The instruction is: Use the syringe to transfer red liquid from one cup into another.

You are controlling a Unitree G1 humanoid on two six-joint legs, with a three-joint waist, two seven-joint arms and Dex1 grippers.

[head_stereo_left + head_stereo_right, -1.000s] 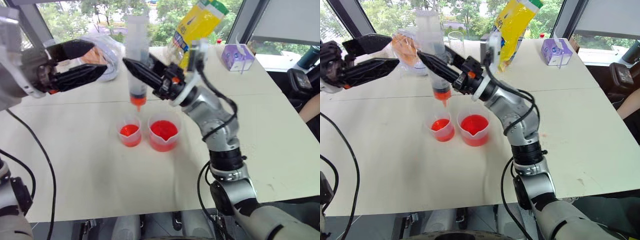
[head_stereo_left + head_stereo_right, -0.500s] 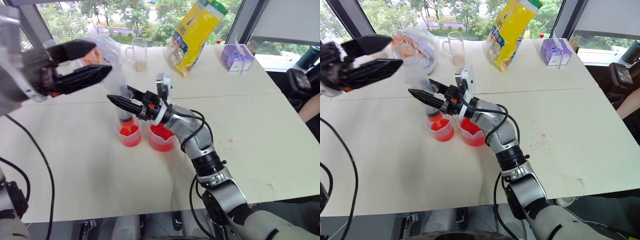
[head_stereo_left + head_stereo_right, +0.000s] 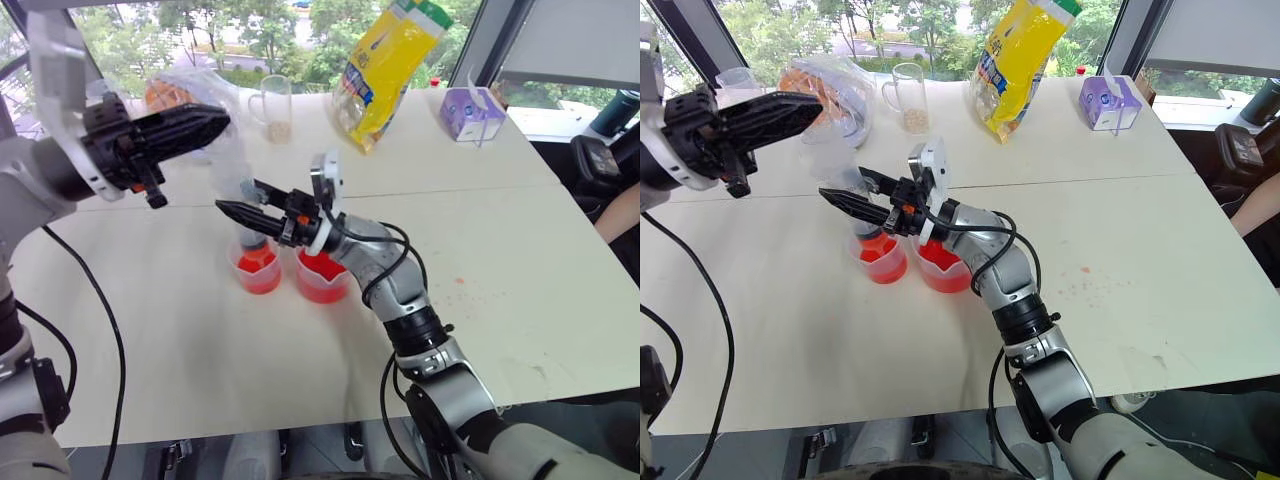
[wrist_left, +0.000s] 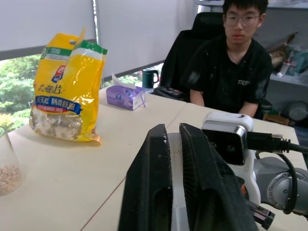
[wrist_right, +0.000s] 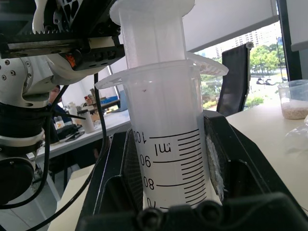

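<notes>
The syringe (image 3: 240, 185) stands upright with its orange-red tip down in the smaller cup (image 3: 258, 278). My right gripper (image 3: 238, 198) is shut on its clear barrel (image 5: 168, 144), reaching in from the right. My left gripper (image 3: 222, 120) is shut at the top of the white plunger, and a white edge shows between its fingers (image 4: 154, 183). The larger beaker (image 3: 322, 282) stands right beside the smaller cup, on its right. Both hold red liquid (image 3: 325, 268).
At the table's far side stand a yellow snack bag (image 3: 390, 60), a handled glass mug (image 3: 275, 105) with grains, a purple tissue box (image 3: 472, 112) and a clear bag (image 3: 845, 85). Red spots (image 3: 1080, 275) mark the table. A person (image 4: 240, 62) sits beyond the table.
The right gripper lowered the syringe until its tip sat in the smaller cup. The left gripper, open before, has shut at the plunger's top.
</notes>
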